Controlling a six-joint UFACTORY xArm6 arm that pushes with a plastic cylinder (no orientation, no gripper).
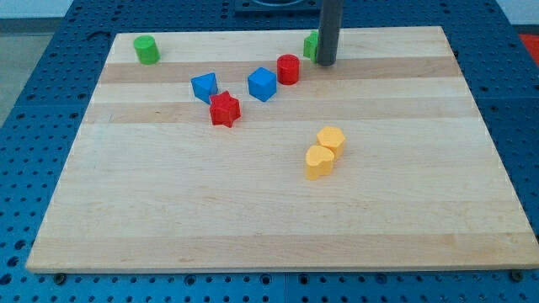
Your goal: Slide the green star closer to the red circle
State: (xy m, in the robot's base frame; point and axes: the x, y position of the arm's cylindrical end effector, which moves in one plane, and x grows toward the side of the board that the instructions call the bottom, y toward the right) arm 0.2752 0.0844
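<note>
My tip (pixel 326 62) rests near the table's (pixel 253 219) top edge, touching or just beside the green star (pixel 311 45), which peeks out on the view's left of my rod, mostly hidden. I carry no claw, only this rod, so nothing spreads or pinches.

The red circle (pixel 288 69) sits near, down and to the left. From this side, I judge that a push could send the star sideways along the top edge or off the table, past the circle. An overlong shove might knock the circle into the blue cube (pixel 262 84).
</note>
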